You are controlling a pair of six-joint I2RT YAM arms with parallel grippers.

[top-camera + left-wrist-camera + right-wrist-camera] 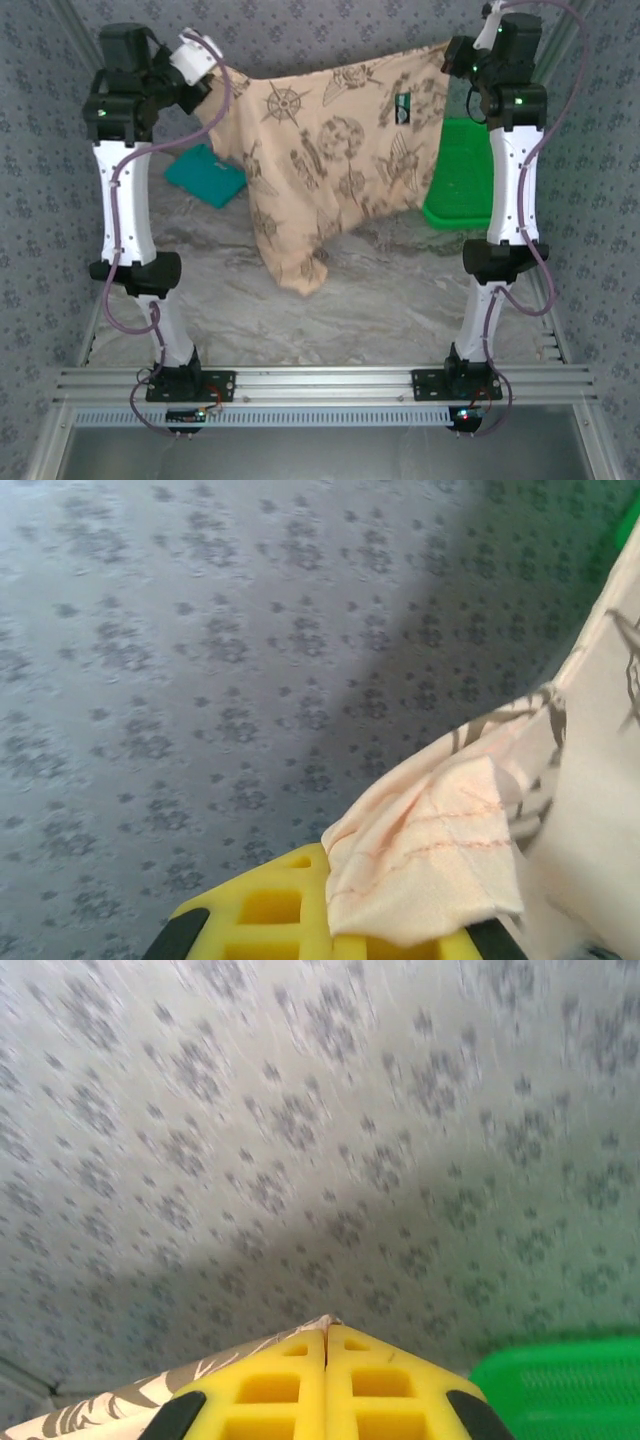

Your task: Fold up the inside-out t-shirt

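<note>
Two grips on: my left pincer point(207, 82) and right pincer point(457, 52) are clenched on the inside-out t-shirt point(330, 150), stretched in the air over the far edge of the surface point(400, 300). No fold yet; laying flat and folding remain.

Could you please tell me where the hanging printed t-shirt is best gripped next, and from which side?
Probably its lowest corner, approached from the near side: that tip of the t-shirt dangles loose, while the left gripper and right gripper pinch the top edge.
</note>
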